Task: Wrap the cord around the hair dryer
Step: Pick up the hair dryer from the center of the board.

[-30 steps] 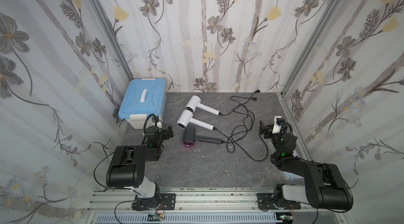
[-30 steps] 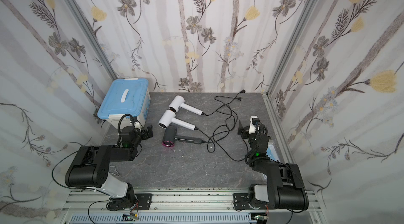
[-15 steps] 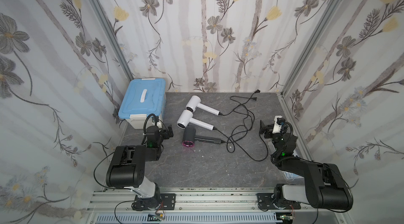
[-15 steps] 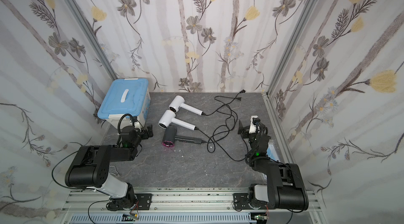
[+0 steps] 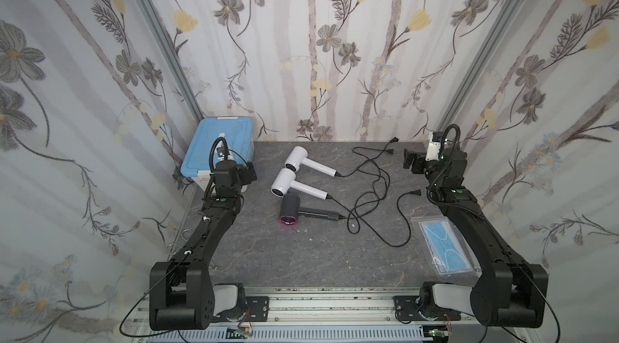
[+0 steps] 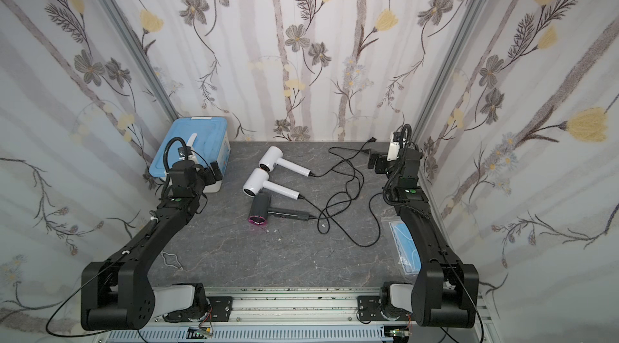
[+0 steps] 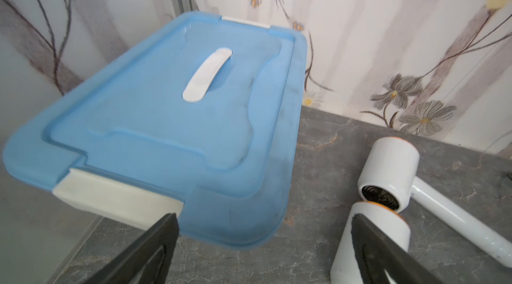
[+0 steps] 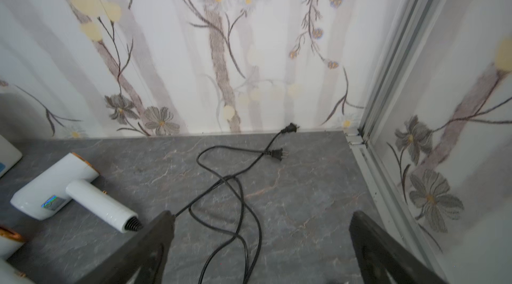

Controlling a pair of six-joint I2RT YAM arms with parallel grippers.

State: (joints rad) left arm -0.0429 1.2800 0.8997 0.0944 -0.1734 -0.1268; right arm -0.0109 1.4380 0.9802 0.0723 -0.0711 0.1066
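Three hair dryers lie side by side mid-table: two white ones [image 5: 296, 158] [image 5: 284, 182] and a dark grey one [image 5: 289, 210] with a pink ring. Their black cords [image 5: 378, 170] trail rightward in loose, crossing loops, unwrapped, with plugs [image 8: 277, 153] near the back wall. My left gripper [image 5: 249, 172] hovers open beside the blue box, left of the dryers, with nothing between its fingers [image 7: 263, 217]. At the back right, my right gripper [image 5: 410, 162] is open and empty above the cord loops [image 8: 261, 214].
A blue-lidded storage box [image 5: 217, 147] stands in the back left corner. A clear bag of blue face masks [image 5: 445, 246] lies by the right arm. A small wire clip [image 6: 170, 261] rests near the left arm's base. Flowered walls close three sides.
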